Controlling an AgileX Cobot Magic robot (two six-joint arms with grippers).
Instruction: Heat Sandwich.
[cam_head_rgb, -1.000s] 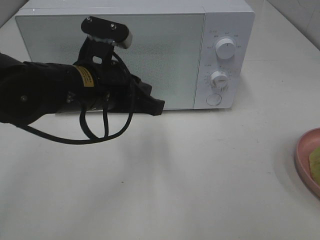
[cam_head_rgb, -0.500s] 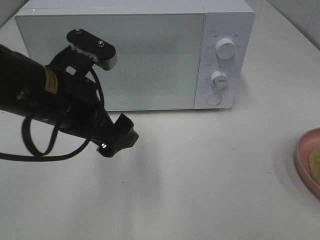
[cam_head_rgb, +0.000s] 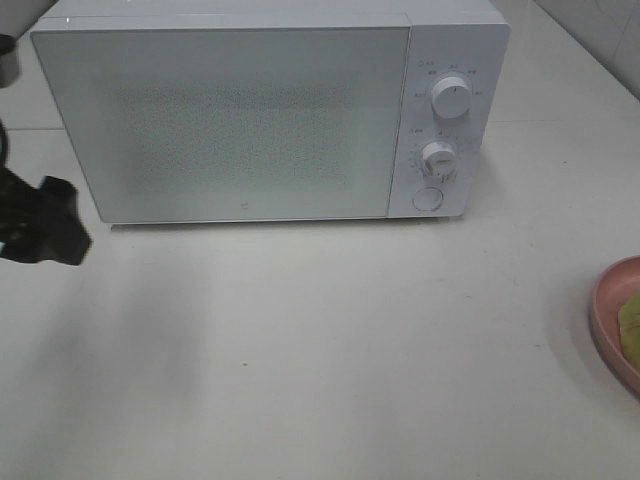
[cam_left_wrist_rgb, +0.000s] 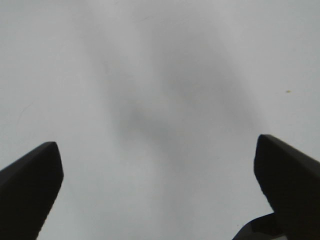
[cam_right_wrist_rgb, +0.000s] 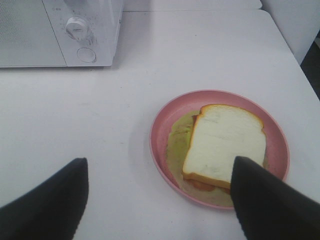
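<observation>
The sandwich (cam_right_wrist_rgb: 225, 145) lies on a round pink plate (cam_right_wrist_rgb: 165, 127) in the lower right of the right wrist view: a squarish slice of white bread with a tan crust, over a yellow-green layer that spreads onto the plate beside it. In the high view only the plate's rim (cam_head_rgb: 612, 320) and a sliver of the yellow-green layer show, cut off at the right edge, lower half.

The right gripper (cam_right_wrist_rgb: 157, 200) hangs above the white table (cam_right_wrist_rgb: 100, 125), its two dark fingers (cam_right_wrist_rgb: 47, 205) set wide apart and empty. One finger's tip overlaps the near edge of the plate in that view; whether it touches cannot be told.

The white microwave (cam_head_rgb: 250, 120) stands at the top of the high view, door closed, with two round knobs (cam_head_rgb: 450, 98) and a button on its right panel. It is well apart from the plate.

The left gripper (cam_head_rgb: 45, 222) appears as a dark shape at the left edge of the high view, in front of the microwave's left corner. In its wrist view, its fingers (cam_left_wrist_rgb: 30, 185) stand wide open over bare table, holding nothing.
</observation>
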